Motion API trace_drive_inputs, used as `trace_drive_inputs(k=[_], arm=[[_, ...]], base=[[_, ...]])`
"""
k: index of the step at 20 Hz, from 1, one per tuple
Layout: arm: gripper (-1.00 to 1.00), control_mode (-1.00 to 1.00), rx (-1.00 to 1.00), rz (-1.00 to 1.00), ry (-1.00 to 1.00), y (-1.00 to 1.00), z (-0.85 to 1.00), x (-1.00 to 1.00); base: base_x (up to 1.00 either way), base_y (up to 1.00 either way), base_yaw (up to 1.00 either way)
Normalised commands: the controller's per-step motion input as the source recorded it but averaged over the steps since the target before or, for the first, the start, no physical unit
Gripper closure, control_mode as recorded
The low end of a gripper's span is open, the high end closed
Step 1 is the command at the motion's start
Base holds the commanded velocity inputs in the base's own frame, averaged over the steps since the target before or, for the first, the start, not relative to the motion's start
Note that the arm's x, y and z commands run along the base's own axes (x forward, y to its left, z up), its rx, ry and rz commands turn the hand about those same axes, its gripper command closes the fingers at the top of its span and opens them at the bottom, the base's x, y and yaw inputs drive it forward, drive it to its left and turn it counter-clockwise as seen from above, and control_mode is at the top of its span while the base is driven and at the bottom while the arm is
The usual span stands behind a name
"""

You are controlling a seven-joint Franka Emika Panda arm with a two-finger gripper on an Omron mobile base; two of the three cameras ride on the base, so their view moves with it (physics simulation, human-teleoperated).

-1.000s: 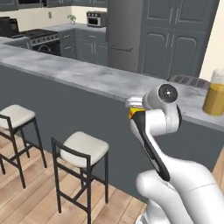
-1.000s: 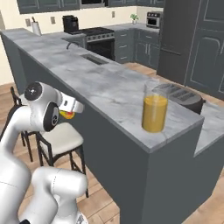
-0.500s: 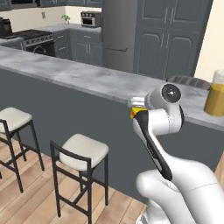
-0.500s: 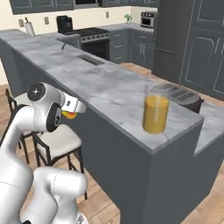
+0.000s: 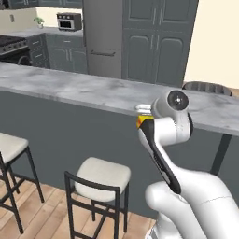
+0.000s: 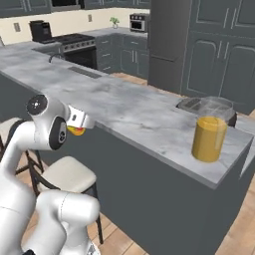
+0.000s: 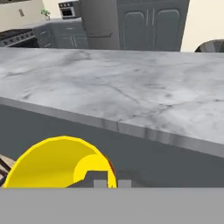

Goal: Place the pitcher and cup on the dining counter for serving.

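tabletop: dining counter (image 6: pixel 134 112), long axis running 10 to 4 o'clock in right base view
pitcher: (image 6: pixel 209 138) already standing on tabletop near its 4 o'clock end
hand: (image 6: pixel 78 121) clamped on cup, just below tabletop edge
cup: (image 7: pixel 59 162) yellow, needs lifting toward 12 o'clock over edge

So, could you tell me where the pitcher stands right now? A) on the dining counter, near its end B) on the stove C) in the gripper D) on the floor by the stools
A: the pitcher stands upright on the dining counter near its end, while the gripper holds the cup below the counter's edge.
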Motion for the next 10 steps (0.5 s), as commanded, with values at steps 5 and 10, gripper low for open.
trace_drive_inputs(k=[5, 10], arm=[[1.00, -1.00, 0.02, -0.13, 0.00, 0.07, 0.37, 0.00], [1.00, -1.00, 0.11, -0.34, 0.05, 0.02, 0.96, 0.17]], base=[[0.20, 0.03, -0.18], [0.00, 0.00, 0.00]])
